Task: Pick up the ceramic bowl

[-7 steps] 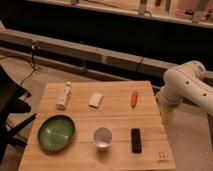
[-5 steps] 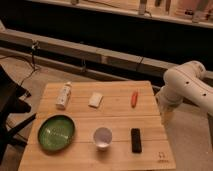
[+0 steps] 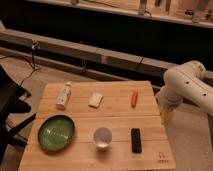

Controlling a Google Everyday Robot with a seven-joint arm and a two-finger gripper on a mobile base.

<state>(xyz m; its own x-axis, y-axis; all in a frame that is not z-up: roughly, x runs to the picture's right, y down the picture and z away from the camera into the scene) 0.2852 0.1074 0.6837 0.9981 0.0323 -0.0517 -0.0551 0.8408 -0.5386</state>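
The ceramic bowl (image 3: 56, 132) is wide, shallow and glossy green with a dark rim. It sits on the wooden table (image 3: 120, 114) near its front left corner. My white arm comes in from the right, and my gripper (image 3: 166, 116) hangs beside the table's right edge, far from the bowl. Nothing is in it that I can see.
On the table are a small white bottle (image 3: 63, 95) lying at the back left, a white block (image 3: 95, 99), an orange carrot-like item (image 3: 134, 98), a white cup (image 3: 103, 137) and a black rectangular object (image 3: 135, 140). A dark chair (image 3: 9, 107) stands at the left.
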